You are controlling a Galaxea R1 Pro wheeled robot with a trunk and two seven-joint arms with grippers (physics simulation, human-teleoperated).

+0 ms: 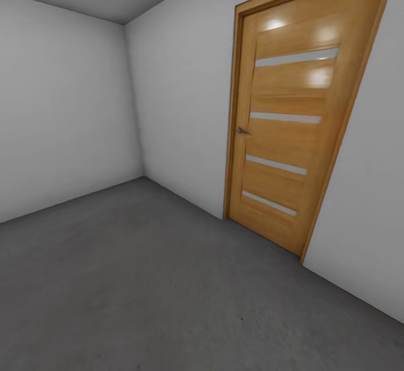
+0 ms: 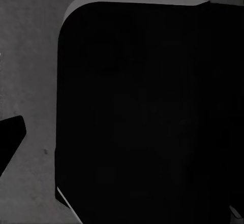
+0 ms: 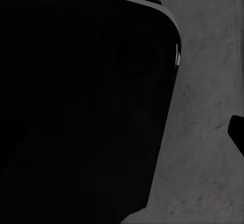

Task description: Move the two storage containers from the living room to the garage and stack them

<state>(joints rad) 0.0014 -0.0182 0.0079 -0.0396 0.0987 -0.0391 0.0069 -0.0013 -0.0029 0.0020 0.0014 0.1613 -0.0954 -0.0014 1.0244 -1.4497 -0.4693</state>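
Concrete floor (image 1: pixel 140 281) spreads grey and mottled under me, so I judge I am inside the garage, facing a corner with one orange-wood door (image 1: pixel 292 129) on the right wall. That door has four narrow glass slits and one small handle (image 1: pixel 242 131) on its left edge; it looks closed.

Neither bin appears in my pictures, so I cannot say where they are. At my left wrist a big dark rounded block (image 2: pixel 147 117) covers most of what I see, with grey floor (image 2: pixel 28 56) beside it and one dark sliver (image 2: pixel 10 137) at the edge. At my right wrist it is the same: one dark block (image 3: pixel 86 107), floor (image 3: pixel 203 148) next to it, one dark tip (image 3: pixel 238 132) at the edge. These blocks seem to be parts of my own body. Whether my jaws are spread or pressed together, I cannot tell on either side.

My guess is that this is a travelling stretch. To do it well I should roll slowly, keep my arms tucked in, stay off the near wall and the door frame, and choose a bare patch of floor well away from the door for stacking.
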